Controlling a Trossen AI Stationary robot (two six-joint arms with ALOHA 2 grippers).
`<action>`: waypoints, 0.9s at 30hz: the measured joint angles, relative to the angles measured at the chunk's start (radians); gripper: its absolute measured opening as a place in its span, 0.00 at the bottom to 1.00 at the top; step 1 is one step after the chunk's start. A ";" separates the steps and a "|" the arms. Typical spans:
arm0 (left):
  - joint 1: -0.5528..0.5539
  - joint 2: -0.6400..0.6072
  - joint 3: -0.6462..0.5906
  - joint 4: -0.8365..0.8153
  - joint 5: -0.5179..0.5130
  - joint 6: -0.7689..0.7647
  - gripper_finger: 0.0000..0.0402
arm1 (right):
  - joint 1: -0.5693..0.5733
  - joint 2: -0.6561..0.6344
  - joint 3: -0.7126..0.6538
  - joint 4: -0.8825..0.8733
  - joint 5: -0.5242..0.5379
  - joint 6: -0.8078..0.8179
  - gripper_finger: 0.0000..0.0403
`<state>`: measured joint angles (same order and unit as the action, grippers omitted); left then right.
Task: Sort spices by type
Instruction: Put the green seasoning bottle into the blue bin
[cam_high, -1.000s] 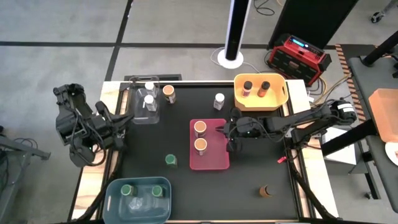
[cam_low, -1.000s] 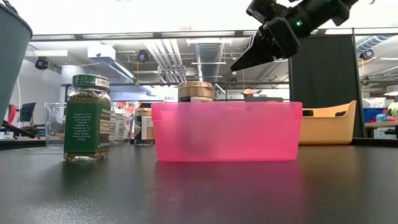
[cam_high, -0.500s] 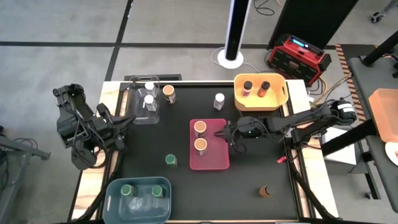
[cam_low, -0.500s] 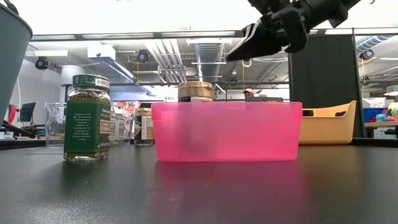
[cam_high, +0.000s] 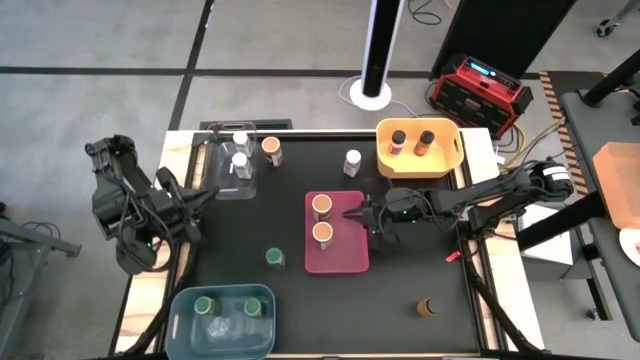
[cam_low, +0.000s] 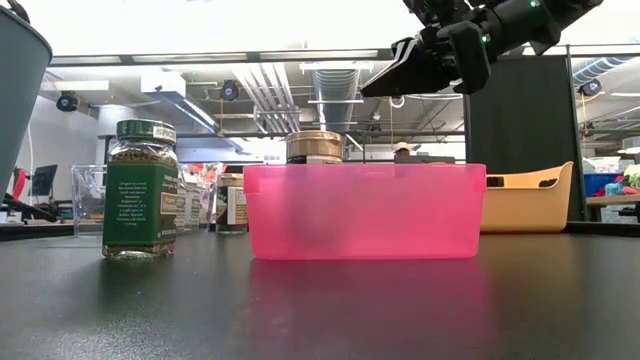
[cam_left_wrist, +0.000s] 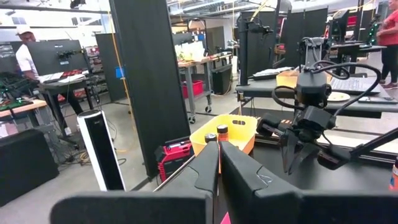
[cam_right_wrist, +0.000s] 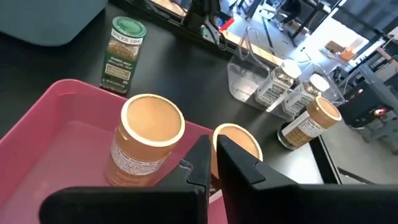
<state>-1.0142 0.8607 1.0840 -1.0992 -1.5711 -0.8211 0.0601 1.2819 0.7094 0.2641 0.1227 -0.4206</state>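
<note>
Spices: two orange-lidded jars (cam_high: 322, 219) sitting in pink bin (cam_high: 352, 260); am hovering right gripper (cam_high: 355, 213), closed, empty, over it. Orange-lidded jar (cam_high: 271, 150), white-lidded jar (cam_high: 352, 161), green-lidded jar (cam_high: 275, 258), dark-lidded jar (cam_high: 428, 308) awaiting outside. Left gripper (cam_left_wrist: 218, 163) closed, parked away.

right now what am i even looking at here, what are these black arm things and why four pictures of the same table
These are two robot arms at a black table, sorting small spice jars into bins by lid colour. One picture looks straight down, one looks level across the table top, and two come from cameras on the arms' wrists.

The right gripper hangs over the pink bin, fingers shut and empty. Two orange-lid jars stand in that bin. The left gripper waits at the table's left edge, also shut and empty.

The yellow bin holds two dark-lid jars. The clear bin holds white-lid jars, and the blue bin has green-lid jars. Loose on the table are one green-lid jar, one orange, one white and one brown.
</note>
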 joint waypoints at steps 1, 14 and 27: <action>0.000 0.002 0.000 0.001 0.000 0.000 0.00 | 0.000 0.000 0.000 0.001 0.000 0.000 0.04; 0.000 0.048 0.000 0.044 0.000 0.000 0.00 | 0.015 0.003 -0.003 0.004 -0.022 0.000 0.04; 0.004 0.067 0.000 0.073 0.038 -0.035 0.00 | 0.018 -0.023 -0.003 0.007 0.021 0.087 0.04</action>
<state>-1.0102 0.9278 1.0840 -1.0259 -1.5332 -0.8564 0.0780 1.2591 0.7059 0.2709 0.1435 -0.3338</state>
